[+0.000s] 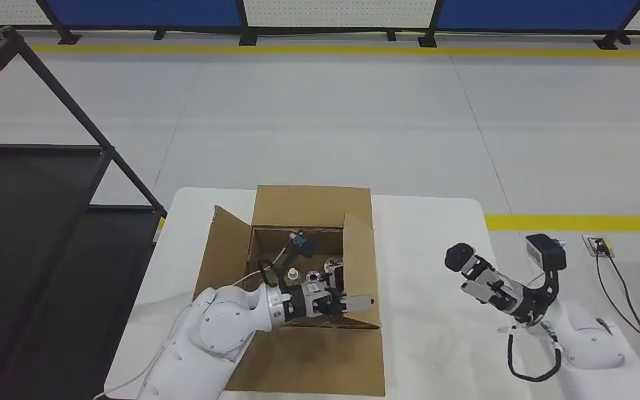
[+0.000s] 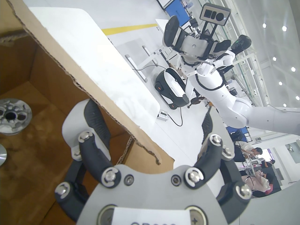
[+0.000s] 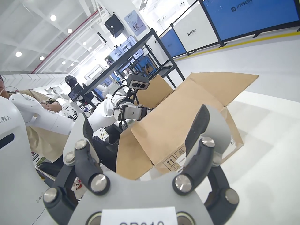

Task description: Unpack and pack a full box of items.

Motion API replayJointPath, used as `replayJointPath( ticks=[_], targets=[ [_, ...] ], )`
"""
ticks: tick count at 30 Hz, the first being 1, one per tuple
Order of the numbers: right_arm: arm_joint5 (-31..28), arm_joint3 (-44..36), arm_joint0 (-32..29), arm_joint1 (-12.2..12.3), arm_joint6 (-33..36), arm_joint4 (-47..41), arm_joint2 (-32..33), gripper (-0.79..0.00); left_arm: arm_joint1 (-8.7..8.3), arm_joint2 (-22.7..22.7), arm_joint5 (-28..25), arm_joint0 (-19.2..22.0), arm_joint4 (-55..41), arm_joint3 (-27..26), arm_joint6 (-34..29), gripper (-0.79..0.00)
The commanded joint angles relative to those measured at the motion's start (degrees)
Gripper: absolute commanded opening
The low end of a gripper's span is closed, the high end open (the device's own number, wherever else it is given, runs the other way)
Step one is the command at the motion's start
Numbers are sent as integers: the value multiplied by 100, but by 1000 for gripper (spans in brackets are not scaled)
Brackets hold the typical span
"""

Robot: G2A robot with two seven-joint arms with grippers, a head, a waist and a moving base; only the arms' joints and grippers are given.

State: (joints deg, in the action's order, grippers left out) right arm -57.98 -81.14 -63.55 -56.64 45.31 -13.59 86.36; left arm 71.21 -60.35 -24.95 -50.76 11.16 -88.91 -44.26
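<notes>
At the left edge of the top view you have a black rack (image 1: 60, 190) standing beside the white desk (image 1: 430, 300). Left of centre on the desk sits the cardboard box (image 1: 310, 205), its flaps open. Your left arm (image 1: 230, 322) lies from the lower left across the box's near side, with its jaws astride the right-hand flap, released and holding nothing. In the left wrist view the torn top edge of a box wall shows between the two fingers (image 2: 93, 122). On the box floor you can see a flanged metal disc (image 2: 13, 115). The top view also shows a small white bottle (image 1: 292, 273). At the lower right your right arm (image 1: 520, 295) hangs over the desk, well apart from the box, its jaws spread wide and empty.
</notes>
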Motion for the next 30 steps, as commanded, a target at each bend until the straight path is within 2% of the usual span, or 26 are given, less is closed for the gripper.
replayJointPath(
  ticks=[1, 6, 15, 24, 30],
  targets=[
    [-2, -26, -131, 24, -55, -36, 130, 0, 37, 159, 88, 110, 141, 4, 119, 0],
    [-2, -168, -563, 73, -174, -148, 519, 0, 183, 662, 259, 467, 339, 268, 419, 0],
    [-2, -240, -1117, 88, -267, -349, 1060, 0, 546, 1548, 376, 1022, 475, 1098, 1207, 0],
    [-2, -269, -1342, 57, -32, -566, 1418, 0, 956, 2234, 757, 1547, 331, 1987, 1367, 0],
    [-2, -158, -1280, 24, 97, -656, 1450, 0, 1186, 2505, 911, 1770, 282, 2386, 1386, 0]
  ],
)
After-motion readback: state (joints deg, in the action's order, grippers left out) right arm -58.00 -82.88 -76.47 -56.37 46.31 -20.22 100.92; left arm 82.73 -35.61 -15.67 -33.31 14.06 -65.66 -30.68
